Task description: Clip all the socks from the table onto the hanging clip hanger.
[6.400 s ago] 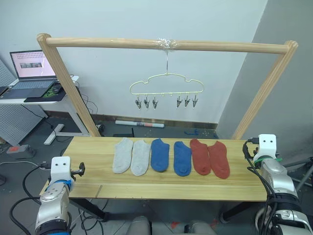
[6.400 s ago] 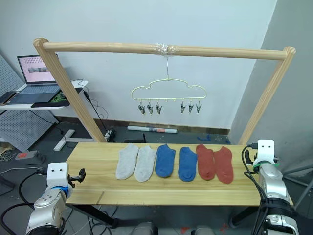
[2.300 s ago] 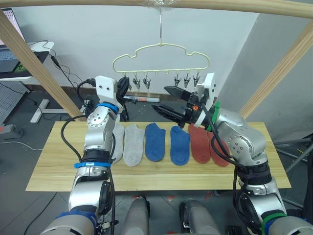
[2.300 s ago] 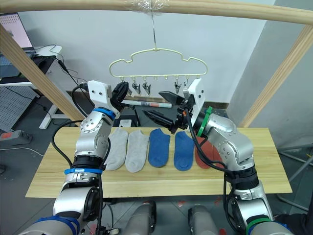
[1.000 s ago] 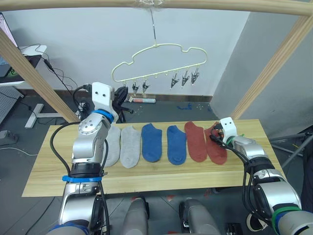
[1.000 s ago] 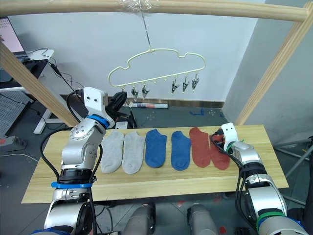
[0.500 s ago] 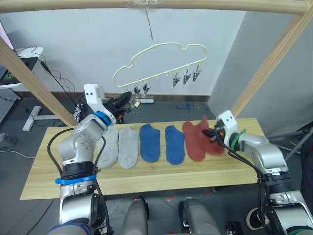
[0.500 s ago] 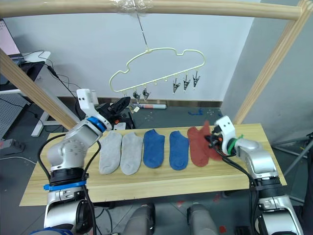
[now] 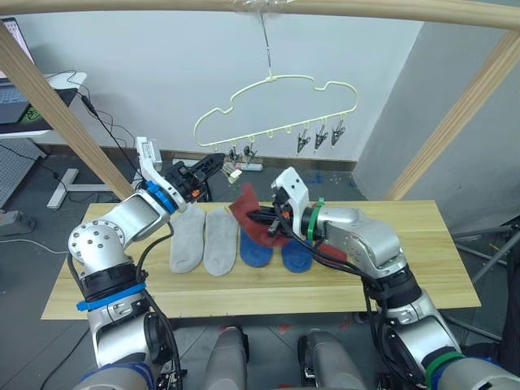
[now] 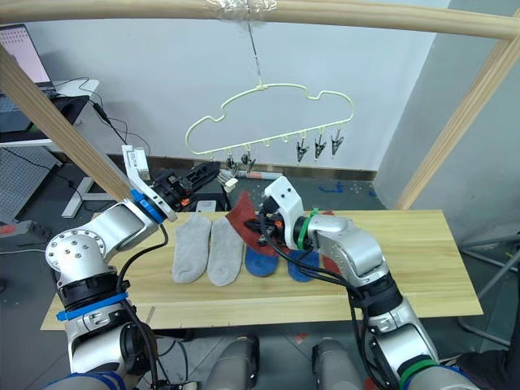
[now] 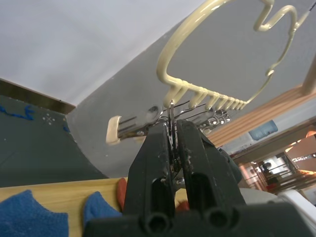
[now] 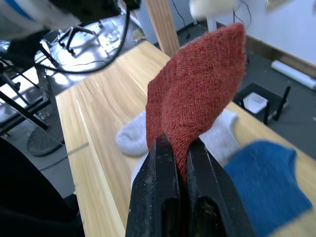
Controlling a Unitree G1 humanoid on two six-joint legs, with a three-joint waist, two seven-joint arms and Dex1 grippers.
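Aloft, rust sock (image 9: pixel 246 213) in right claw (image 9: pixel 262 219)

Behind my workspace I see a thick wooden pole frame (image 9: pixel 455 122), a white desk (image 9: pixel 57 81) at far left carrying a laptop (image 9: pixel 12 77), cables (image 9: pixel 114 138) along the floor, and a white tube (image 10: pixel 252 172) by the wall.

White wall (image 9: pixel 146 65), dark grey floor (image 9: pixel 32 252), wooden pole frame (image 9: pixel 49 89), white desk (image 9: pixel 61 80) far left, cables underneath.

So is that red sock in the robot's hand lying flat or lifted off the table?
Lifted: the right hand pinches the red sock, which stands up in the air above the blue socks.
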